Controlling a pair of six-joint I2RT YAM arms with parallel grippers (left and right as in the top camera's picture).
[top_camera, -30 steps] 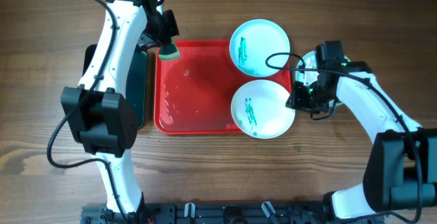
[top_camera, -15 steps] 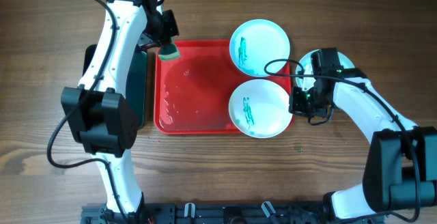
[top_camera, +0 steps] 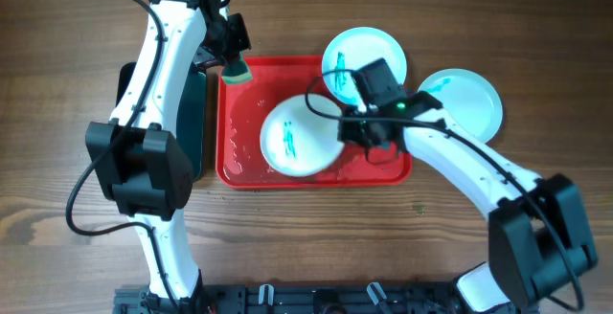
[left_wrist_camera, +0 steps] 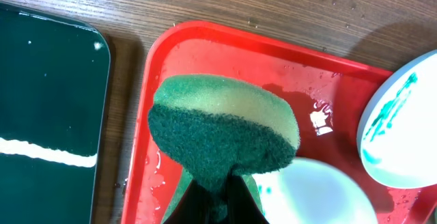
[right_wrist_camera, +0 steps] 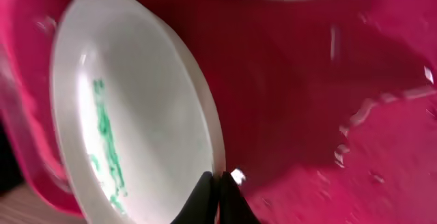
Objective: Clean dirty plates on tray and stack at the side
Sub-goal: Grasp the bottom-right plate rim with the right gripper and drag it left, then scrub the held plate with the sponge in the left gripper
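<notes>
Glossy, wet red plastic tray [top_camera: 249,113]; smooth glossy plates [top_camera: 305,123]; coarse green sponge [left_wrist_camera: 218,135]; matt grained wood table [top_camera: 57,27].

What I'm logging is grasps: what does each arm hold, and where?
Left fingers: sponge, by its dark green end. Right fingers: smeared plate, by its rim.

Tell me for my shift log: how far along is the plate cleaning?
Not done: the side plate lies off the red tray on the table, still smeared. In hand: the right gripper pinches the rim of a green-smeared plate mid-tray; the left gripper holds a sponge over the tray's corner. Left: wiping that plate, the side plate and the smeared far plate, then stacking all three.
</notes>
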